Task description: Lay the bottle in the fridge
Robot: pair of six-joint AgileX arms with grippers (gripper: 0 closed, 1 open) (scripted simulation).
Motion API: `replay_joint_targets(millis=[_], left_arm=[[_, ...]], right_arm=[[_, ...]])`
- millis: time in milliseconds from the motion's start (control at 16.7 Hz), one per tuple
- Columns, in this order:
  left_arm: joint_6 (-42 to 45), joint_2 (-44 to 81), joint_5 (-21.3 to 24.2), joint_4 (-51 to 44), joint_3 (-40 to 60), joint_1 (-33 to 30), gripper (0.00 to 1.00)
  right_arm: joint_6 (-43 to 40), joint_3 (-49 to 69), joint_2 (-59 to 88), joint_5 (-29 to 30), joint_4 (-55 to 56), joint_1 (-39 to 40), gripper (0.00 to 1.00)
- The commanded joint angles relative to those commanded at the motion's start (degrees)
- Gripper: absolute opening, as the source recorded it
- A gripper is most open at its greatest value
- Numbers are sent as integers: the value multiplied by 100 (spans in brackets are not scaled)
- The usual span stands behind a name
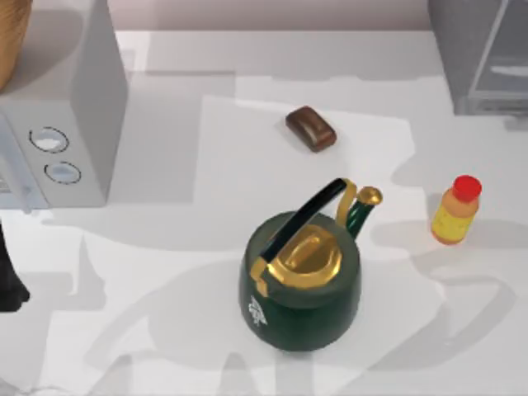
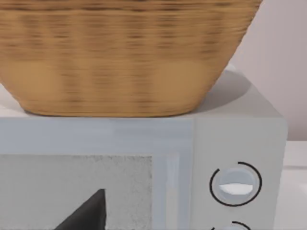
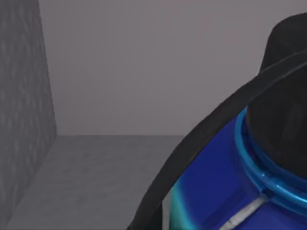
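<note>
Top view, small orange-yellow bottle (image 1: 454, 215) with round red cap, upright on white table (image 1: 206, 165), hand states unclear

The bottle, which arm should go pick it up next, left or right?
Probably the right. The bottle stands upright on the table's right side, below the fridge at the top right corner, while the left arm sits at the far left edge.

a rendered kitchen-like tabletop. a light-grey microwave (image 1: 58, 124) with two round dials carries a woven basket (image 2: 124, 57), a green kettle (image 1: 301, 280) with gold lid stands mid-table, and a dark-grey fridge (image 1: 483, 58) sits at the right rear.
</note>
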Motion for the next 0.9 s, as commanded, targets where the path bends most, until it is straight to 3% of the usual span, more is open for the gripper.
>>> replay_joint_targets(millis=[660, 900], left_arm=[[0, 0, 0, 0, 0, 0, 100], [0, 0, 0, 0, 0, 0, 100]], right_arm=[[-34, 358, 647, -76, 318, -42, 1], [-27, 1004, 995, -4, 26, 9, 1]])
